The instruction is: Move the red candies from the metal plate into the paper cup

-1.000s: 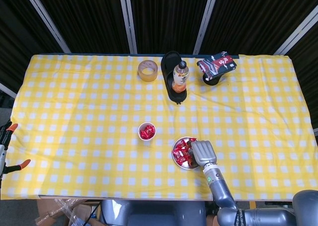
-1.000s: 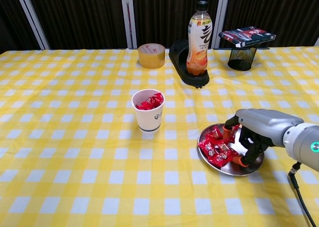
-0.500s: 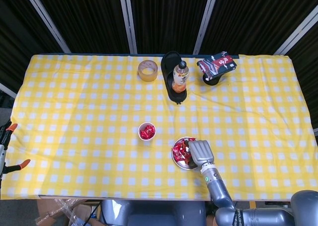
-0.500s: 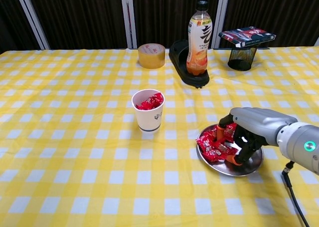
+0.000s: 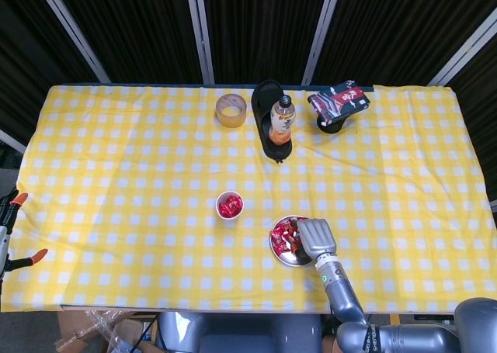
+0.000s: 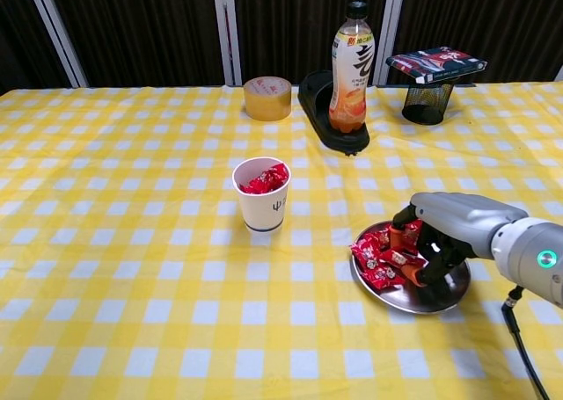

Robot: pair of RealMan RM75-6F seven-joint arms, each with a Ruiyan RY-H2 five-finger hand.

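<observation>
Under the right robot hand (image 6: 444, 229) lies the metal plate (image 6: 440, 292) of red candies (image 6: 378, 258) — fingers curled among them, grasp unclear — paper cup (image 6: 261, 196) well off to its left.

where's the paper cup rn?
Mid-table in both views: the paper cup stands upright, holding red candies, to the left of the metal plate and nearer the camera than the tape roll.
</observation>
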